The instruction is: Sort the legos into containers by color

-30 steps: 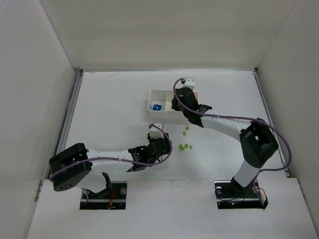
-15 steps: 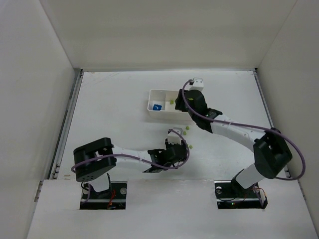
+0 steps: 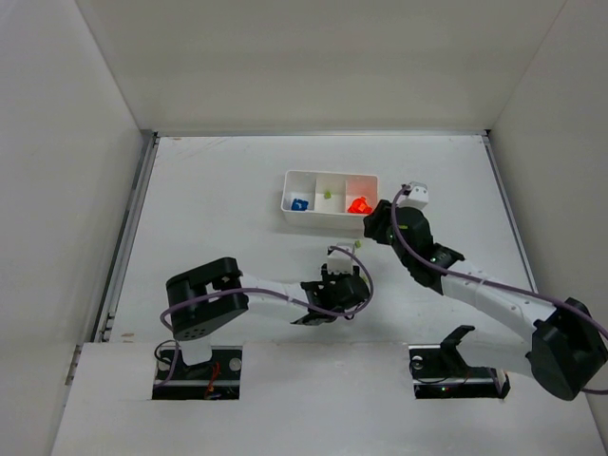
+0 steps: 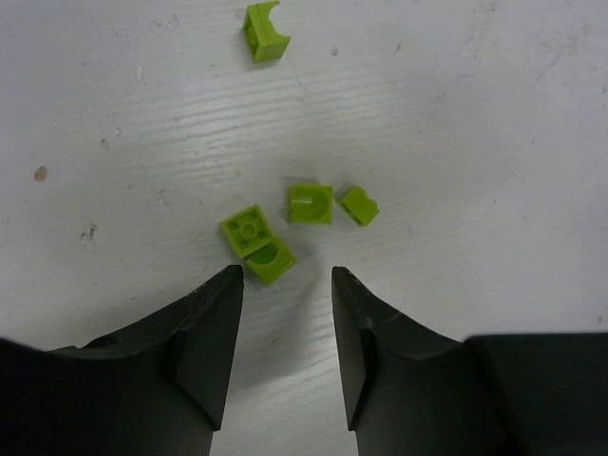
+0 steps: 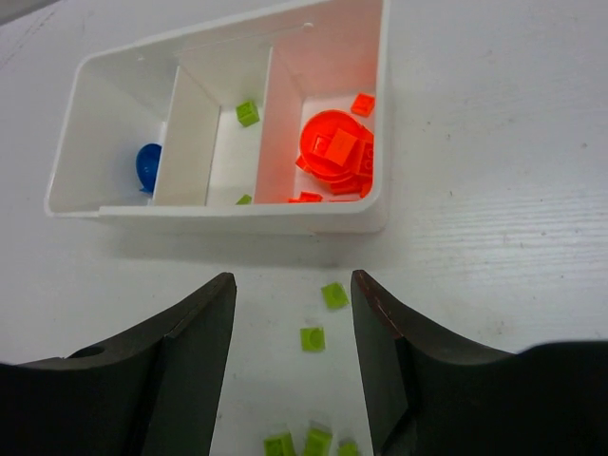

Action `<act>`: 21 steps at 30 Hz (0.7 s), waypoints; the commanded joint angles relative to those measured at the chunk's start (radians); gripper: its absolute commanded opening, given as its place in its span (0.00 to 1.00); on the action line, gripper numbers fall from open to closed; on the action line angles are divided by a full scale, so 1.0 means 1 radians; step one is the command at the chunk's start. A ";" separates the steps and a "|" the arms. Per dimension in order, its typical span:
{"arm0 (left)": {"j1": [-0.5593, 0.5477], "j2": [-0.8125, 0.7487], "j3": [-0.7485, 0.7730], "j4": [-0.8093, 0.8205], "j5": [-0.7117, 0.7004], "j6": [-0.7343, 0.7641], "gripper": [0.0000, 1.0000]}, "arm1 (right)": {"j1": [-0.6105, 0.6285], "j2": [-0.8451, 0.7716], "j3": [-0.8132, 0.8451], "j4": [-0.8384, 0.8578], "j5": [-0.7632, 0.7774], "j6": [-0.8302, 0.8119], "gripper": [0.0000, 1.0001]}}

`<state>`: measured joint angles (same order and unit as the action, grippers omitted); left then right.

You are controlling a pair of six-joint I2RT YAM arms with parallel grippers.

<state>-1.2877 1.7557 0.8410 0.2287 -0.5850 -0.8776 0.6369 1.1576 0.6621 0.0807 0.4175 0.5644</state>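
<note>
The white tray [image 3: 285,199] has three compartments; in the right wrist view [image 5: 237,217] blue pieces [image 5: 147,166] lie in the left one, two yellow-green bricks [image 5: 248,113] in the middle, orange-red pieces [image 5: 334,152] in the right. My left gripper [image 3: 344,280] is open and empty, low over the table, its tips [image 4: 285,275] just short of a cluster of yellow-green bricks [image 4: 311,203]; one brick [image 4: 271,261] lies close to the left fingertip. My right gripper [image 3: 375,228] is open and empty, just near of the tray's right end [image 5: 293,280], above two loose green bricks [image 5: 333,295].
One more green brick [image 4: 267,31] lies apart, farther from the left gripper. Several green bricks [image 5: 317,440] show at the bottom of the right wrist view. White walls enclose the table on the left, back and right.
My right gripper has pulled back from over the tray toward the near right, uncovering the orange-red compartment. My left gripper has moved right, over the green cluster.
</note>
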 commanded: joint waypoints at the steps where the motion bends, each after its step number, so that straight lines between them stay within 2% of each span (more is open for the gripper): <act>1: 0.015 0.036 0.056 -0.029 -0.010 -0.017 0.40 | -0.006 -0.045 -0.051 0.024 -0.016 0.054 0.58; 3: 0.020 0.047 0.070 -0.028 0.002 -0.005 0.40 | -0.001 -0.064 -0.094 0.019 -0.014 0.078 0.58; 7: 0.028 0.050 0.067 -0.038 -0.009 0.002 0.32 | -0.006 -0.105 -0.182 0.019 -0.017 0.117 0.58; 11: 0.037 0.048 0.064 -0.071 -0.022 0.012 0.31 | 0.002 -0.145 -0.220 0.017 -0.019 0.144 0.58; 14: 0.038 0.038 0.060 -0.081 -0.021 0.023 0.21 | 0.020 -0.144 -0.222 -0.002 -0.017 0.157 0.58; 17: 0.029 -0.033 0.034 -0.081 -0.027 0.049 0.14 | 0.034 -0.162 -0.239 -0.033 -0.006 0.178 0.58; 21: 0.050 -0.186 0.003 -0.066 -0.029 0.101 0.12 | 0.060 -0.156 -0.263 -0.070 -0.009 0.216 0.54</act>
<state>-1.2526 1.7145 0.8543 0.1719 -0.5907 -0.8234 0.6727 1.0073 0.4171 0.0429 0.4057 0.7341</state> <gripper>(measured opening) 0.175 0.550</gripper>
